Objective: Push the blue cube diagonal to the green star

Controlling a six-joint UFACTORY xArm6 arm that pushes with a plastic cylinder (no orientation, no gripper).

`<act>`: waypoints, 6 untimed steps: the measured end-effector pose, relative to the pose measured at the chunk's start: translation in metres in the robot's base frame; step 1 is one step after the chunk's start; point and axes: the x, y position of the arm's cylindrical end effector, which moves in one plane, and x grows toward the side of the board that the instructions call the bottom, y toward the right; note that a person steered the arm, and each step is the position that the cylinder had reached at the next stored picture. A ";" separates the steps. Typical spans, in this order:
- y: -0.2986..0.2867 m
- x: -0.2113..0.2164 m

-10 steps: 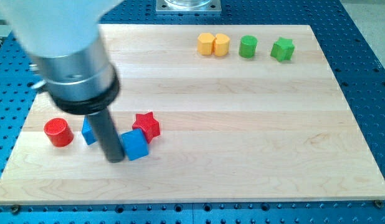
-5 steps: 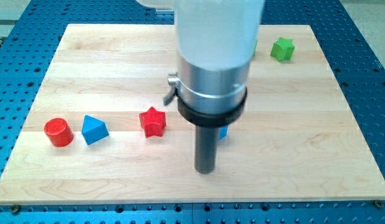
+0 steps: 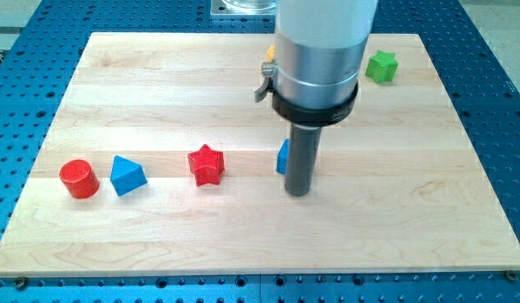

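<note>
The blue cube (image 3: 282, 157) sits near the board's middle, mostly hidden behind my rod; only its left edge shows. My tip (image 3: 299, 192) rests on the board just below and to the right of the cube, close against it. The green star (image 3: 381, 66) lies at the view's top right, far up and to the right of the cube.
A red star (image 3: 206, 164), a blue triangular block (image 3: 127, 176) and a red cylinder (image 3: 78, 179) lie in a row to the left. A yellow block (image 3: 269, 53) peeks out behind the arm at the top. The arm hides the other top blocks.
My rod moved right and up the board, from the left side to the middle. The blue cube went with it, away from the red star, toward the upper right.
</note>
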 end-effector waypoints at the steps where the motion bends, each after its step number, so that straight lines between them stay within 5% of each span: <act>1: 0.013 -0.043; 3: 0.001 -0.100; 5: -0.013 -0.054; 6: -0.059 -0.073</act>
